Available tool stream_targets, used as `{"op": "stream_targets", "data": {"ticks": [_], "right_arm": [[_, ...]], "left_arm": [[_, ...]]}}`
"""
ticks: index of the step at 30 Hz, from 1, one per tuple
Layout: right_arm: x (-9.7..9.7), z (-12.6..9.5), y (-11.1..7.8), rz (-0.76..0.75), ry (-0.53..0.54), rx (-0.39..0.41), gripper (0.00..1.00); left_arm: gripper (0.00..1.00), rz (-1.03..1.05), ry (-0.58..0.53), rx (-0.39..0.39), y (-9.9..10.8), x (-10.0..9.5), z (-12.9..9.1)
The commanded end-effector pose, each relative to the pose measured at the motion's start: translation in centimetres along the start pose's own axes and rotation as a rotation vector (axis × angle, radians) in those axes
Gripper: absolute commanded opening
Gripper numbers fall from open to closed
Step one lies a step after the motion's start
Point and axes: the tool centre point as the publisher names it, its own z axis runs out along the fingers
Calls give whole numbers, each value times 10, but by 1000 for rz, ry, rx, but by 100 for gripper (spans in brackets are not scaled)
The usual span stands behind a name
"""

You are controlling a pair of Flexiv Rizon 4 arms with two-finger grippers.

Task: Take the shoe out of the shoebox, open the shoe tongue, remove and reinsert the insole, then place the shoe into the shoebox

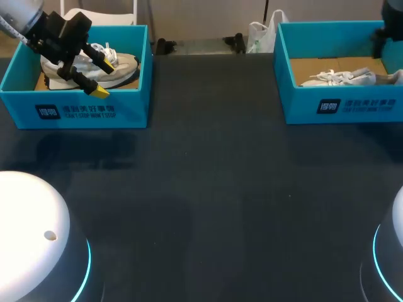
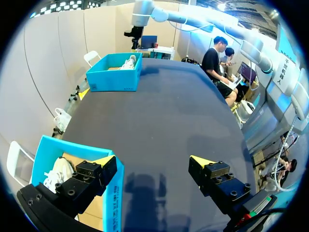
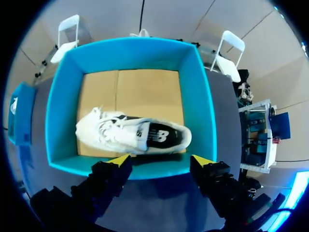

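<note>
- Head view: my left claw [image 1: 105, 78] hangs above the teal, open-topped cardboard left shoebox [image 1: 75, 112] at the far left of the dark matte bench [image 1: 208, 195]. Its yellow-tipped fingers are apart and clamp nothing.
- The pale, laced grey sneaker [image 1: 123, 63] sits upright inside the left shoebox, under the claw.
- The matching teal cardboard right shoebox [image 1: 340, 107] stands at the far right and holds a laced white sneaker [image 1: 340, 77].
- Left wrist view: the left claw [image 2: 153, 160] is spread wide. One finger is over the wall of the left shoebox [image 2: 41, 154], the other over bare bench [image 2: 169, 106].
- The grey sneaker [image 2: 57, 171] lies in the box beside that finger.
- The right shoebox [image 2: 113, 77] stands well apart, with my right arm [image 2: 145, 12] above it.
- Right wrist view: the right claw [image 3: 160, 159] has its fingers apart and grips nothing. It is over the near wall of the right shoebox [image 3: 203, 101].
- The white sneaker [image 3: 130, 135] rests on the brown cardboard floor against that wall, its opening facing the camera.
</note>
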Motion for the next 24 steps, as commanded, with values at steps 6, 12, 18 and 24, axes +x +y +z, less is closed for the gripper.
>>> {"op": "stream_targets", "data": {"ticks": [6,12,18,24], "right_arm": [[17,-24,-24,4,82,-19,93],[20,-25,-28,13,90,-5,100],[20,-25,-28,13,90,-5,100],[20,-25,-28,13,90,-5,100]], "left_arm": [[100,1,2,-3,0,0,-1],[100,78,31,-5,1,-4,-4],[100,403,55,-56,7,-22,-21],[100,734,3,-158,15,-50,-43]]}}
